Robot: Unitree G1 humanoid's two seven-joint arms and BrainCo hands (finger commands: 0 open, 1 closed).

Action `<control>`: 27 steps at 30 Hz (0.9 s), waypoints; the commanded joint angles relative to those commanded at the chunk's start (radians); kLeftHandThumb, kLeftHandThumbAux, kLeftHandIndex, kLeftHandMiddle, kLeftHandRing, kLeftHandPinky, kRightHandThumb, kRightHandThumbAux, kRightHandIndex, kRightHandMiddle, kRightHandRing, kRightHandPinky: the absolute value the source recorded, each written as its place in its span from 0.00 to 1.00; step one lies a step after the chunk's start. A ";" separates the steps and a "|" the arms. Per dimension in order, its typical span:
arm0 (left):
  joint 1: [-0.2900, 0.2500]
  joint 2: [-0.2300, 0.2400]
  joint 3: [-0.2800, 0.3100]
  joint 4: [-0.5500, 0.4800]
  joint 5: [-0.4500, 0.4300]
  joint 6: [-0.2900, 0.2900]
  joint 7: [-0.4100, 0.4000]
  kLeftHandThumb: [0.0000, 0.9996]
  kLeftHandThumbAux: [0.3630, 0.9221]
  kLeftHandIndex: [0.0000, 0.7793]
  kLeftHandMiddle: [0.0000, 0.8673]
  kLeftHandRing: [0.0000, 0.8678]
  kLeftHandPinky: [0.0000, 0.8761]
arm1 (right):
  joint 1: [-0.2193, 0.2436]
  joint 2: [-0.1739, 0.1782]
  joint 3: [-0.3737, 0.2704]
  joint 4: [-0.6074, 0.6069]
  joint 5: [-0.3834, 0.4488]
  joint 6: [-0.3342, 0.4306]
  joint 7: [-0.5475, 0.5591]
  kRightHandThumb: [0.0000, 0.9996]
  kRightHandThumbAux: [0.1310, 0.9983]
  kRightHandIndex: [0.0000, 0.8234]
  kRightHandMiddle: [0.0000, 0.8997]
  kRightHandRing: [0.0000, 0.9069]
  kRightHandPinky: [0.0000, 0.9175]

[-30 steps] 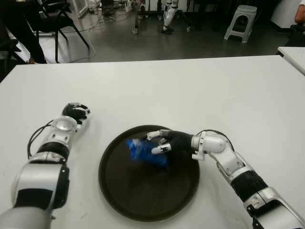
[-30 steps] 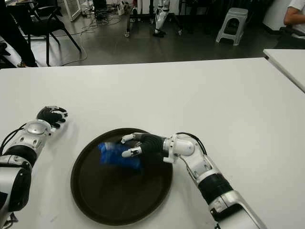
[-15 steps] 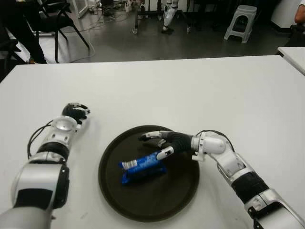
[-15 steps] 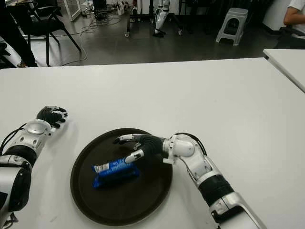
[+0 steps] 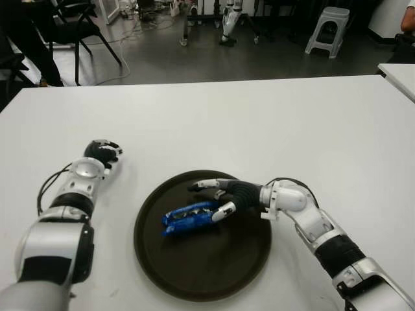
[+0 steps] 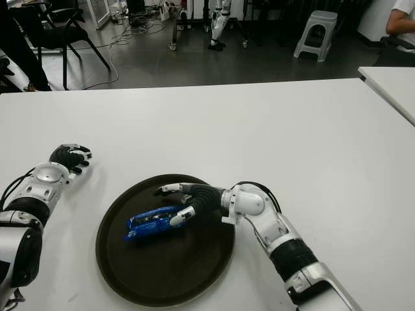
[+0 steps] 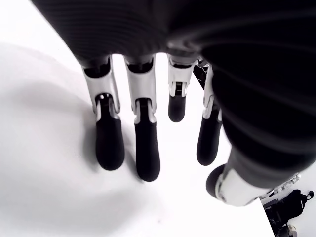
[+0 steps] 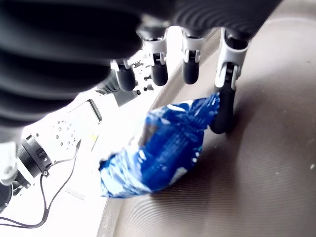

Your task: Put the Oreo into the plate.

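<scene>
A blue Oreo packet (image 5: 189,218) lies inside the round dark plate (image 5: 194,275), in its left half. My right hand (image 5: 213,196) hovers over the plate just right of the packet, fingers spread and holding nothing; one fingertip (image 8: 222,121) is close to the packet's end (image 8: 197,111). The right wrist view shows the packet (image 8: 160,150) on the plate's dark surface (image 8: 256,182). My left hand (image 5: 102,153) shows on the white table (image 5: 272,123), left of the plate, its fingers (image 7: 146,153) extended over the table top.
Beyond the table's far edge are a dark floor, chairs (image 5: 71,26) at the left and a grey stool (image 5: 327,27) at the right. A second white table (image 5: 399,74) stands at the far right. A black cable (image 5: 47,181) loops beside my left forearm.
The Oreo packet has dropped out of my right hand onto the plate and rolled slightly onto its side. The right hand's fingers have opened; the left arm has not moved.
</scene>
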 joint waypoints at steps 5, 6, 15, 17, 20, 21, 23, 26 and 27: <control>-0.001 -0.001 -0.005 0.000 0.002 0.003 0.003 0.67 0.66 0.51 0.14 0.17 0.16 | -0.008 -0.003 0.005 0.011 -0.006 -0.018 0.004 0.00 0.36 0.00 0.00 0.00 0.00; -0.002 -0.001 -0.006 0.000 0.002 0.005 0.002 0.67 0.66 0.51 0.14 0.16 0.16 | -0.010 -0.004 0.005 0.011 -0.008 -0.021 0.004 0.00 0.36 0.00 0.00 0.00 0.00; -0.006 0.000 -0.011 -0.003 0.004 0.014 -0.003 0.67 0.66 0.51 0.14 0.16 0.14 | -0.022 -0.007 0.010 0.020 -0.024 -0.026 0.002 0.00 0.35 0.00 0.00 0.00 0.00; -0.006 -0.001 -0.010 -0.004 0.004 0.014 -0.001 0.67 0.66 0.51 0.14 0.16 0.14 | -0.036 -0.007 0.007 0.046 -0.027 -0.036 -0.003 0.00 0.35 0.00 0.00 0.00 0.00; -0.005 -0.001 -0.008 -0.003 0.001 0.013 0.002 0.67 0.66 0.51 0.15 0.17 0.15 | -0.064 0.000 0.001 0.111 -0.037 -0.061 -0.020 0.00 0.36 0.00 0.00 0.00 0.00; -0.005 -0.001 -0.007 -0.002 0.001 0.013 0.002 0.67 0.66 0.51 0.15 0.17 0.15 | -0.070 0.003 0.001 0.125 -0.040 -0.067 -0.026 0.00 0.38 0.00 0.00 0.00 0.00; -0.004 0.000 -0.007 -0.002 0.001 0.010 0.004 0.67 0.66 0.51 0.15 0.18 0.15 | -0.082 0.008 -0.001 0.145 -0.044 -0.076 -0.032 0.00 0.40 0.00 0.00 0.00 0.00; -0.002 -0.001 -0.005 -0.003 -0.001 0.004 0.004 0.67 0.66 0.51 0.15 0.18 0.15 | -0.098 0.010 -0.009 0.167 -0.041 -0.105 -0.038 0.00 0.43 0.00 0.00 0.00 0.00; -0.002 -0.001 -0.005 -0.003 -0.001 0.003 0.004 0.67 0.66 0.51 0.15 0.18 0.16 | -0.101 0.010 -0.012 0.170 -0.040 -0.112 -0.041 0.00 0.43 0.00 0.00 0.00 0.00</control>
